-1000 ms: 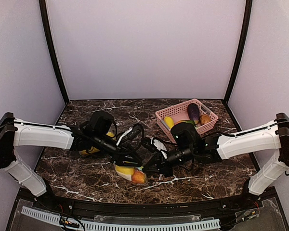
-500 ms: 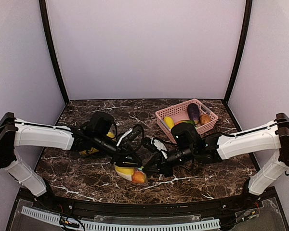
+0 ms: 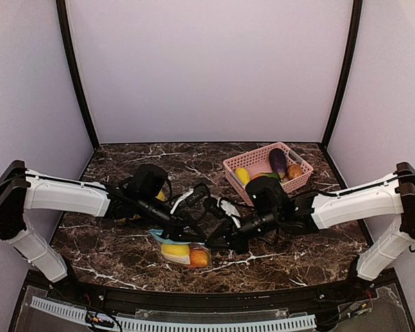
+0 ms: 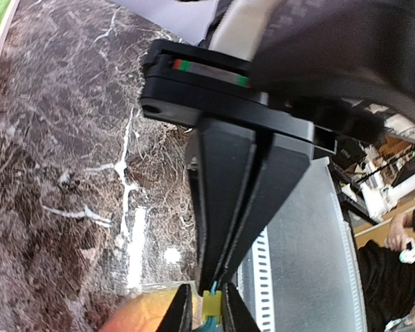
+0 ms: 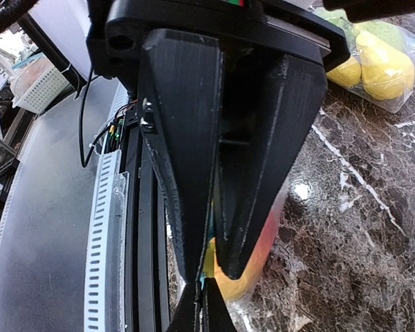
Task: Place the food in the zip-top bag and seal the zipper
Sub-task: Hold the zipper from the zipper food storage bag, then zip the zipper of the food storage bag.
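Note:
The clear zip-top bag lies near the front edge with yellow and orange food inside. In the left wrist view my left gripper is shut on the bag's yellow zipper slider. From the top it sits at the bag's right end. My right gripper meets it tip to tip and is shut on the bag's teal zipper edge. The orange food shows through the plastic beside it. More food, yellow, green, purple and orange, sits in the pink basket.
A second clear bag holding yellow and green pieces lies beyond, mostly under the left arm in the top view. The table's front rail runs close in front of the bag. The right arm reaches in from the right.
The left gripper's jaws have narrowed onto the yellow slider. The left arm has shifted slightly right. The bag now lies flatter and wider. The right gripper has stayed shut in place.

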`<move>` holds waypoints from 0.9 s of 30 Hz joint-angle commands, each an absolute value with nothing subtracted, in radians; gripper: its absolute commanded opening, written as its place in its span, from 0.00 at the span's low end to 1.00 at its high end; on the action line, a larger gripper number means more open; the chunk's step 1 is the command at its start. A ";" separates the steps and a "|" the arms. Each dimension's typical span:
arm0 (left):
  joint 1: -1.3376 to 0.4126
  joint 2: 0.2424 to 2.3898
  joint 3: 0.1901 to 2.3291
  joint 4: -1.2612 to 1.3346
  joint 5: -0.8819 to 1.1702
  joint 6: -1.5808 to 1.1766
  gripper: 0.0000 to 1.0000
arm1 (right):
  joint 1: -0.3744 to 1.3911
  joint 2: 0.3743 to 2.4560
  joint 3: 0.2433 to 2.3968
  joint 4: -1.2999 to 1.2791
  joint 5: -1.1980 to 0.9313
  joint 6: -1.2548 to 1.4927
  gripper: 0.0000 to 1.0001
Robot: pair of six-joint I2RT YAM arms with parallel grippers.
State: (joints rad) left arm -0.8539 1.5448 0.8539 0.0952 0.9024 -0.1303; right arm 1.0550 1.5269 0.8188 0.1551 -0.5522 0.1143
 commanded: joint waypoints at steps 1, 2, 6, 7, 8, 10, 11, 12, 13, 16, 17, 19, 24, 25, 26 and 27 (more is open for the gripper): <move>-0.859 1.538 0.872 0.053 0.897 -0.118 0.07 | 1.047 1.517 0.819 0.185 -0.552 0.125 0.00; -0.859 1.538 0.872 0.050 0.896 -0.117 0.04 | 1.047 1.517 0.819 0.180 -0.550 0.124 0.00; -0.858 1.535 0.878 0.033 0.888 -0.106 0.01 | 1.046 1.512 0.818 0.153 -0.526 0.122 0.00; -0.859 1.534 0.881 0.024 0.884 -0.101 0.01 | 1.045 1.508 0.816 0.148 -0.519 0.123 0.00; -0.859 1.532 0.882 0.012 0.881 -0.097 0.01 | 1.043 1.503 0.813 0.141 -0.516 0.124 0.00; -0.859 1.529 0.889 -0.016 0.874 -0.084 0.01 | 1.033 1.493 0.806 0.128 -0.512 0.127 0.00; -0.858 1.528 0.893 -0.025 0.870 -0.076 0.01 | 1.029 1.487 0.802 0.122 -0.507 0.128 0.00; -0.859 1.526 0.895 -0.042 0.867 -0.073 0.01 | 1.024 1.481 0.799 0.114 -0.503 0.129 0.00; -0.859 1.524 0.898 -0.050 0.861 -0.065 0.01 | 1.020 1.473 0.795 0.105 -0.500 0.129 0.00; -0.859 1.519 0.902 -0.074 0.849 -0.055 0.01 | 1.006 1.448 0.782 0.080 -0.482 0.126 0.00; -0.859 1.518 0.903 -0.077 0.848 -0.051 0.01 | 1.002 1.440 0.779 0.069 -0.477 0.127 0.00; -0.859 1.516 0.903 -0.082 0.845 -0.050 0.01 | 0.995 1.426 0.774 0.042 -0.469 0.122 0.00; -0.857 1.514 0.909 -0.089 0.831 -0.045 0.01 | 0.983 1.397 0.765 0.003 -0.465 0.118 0.00; -0.857 1.514 0.910 -0.090 0.830 -0.044 0.01 | 0.981 1.396 0.765 -0.017 -0.463 0.118 0.00; -0.857 1.514 0.913 -0.091 0.828 -0.044 0.01 | 0.979 1.396 0.767 -0.031 -0.459 0.117 0.00; -0.857 1.516 0.914 -0.095 0.827 -0.043 0.01 | 0.977 1.395 0.767 -0.043 -0.458 0.116 0.00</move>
State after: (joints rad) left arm -0.8680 1.5421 0.9245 0.0441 0.8383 -0.0624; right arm 1.0161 1.4277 0.7940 0.0826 -0.4992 0.1165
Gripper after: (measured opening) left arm 0.043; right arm 0.005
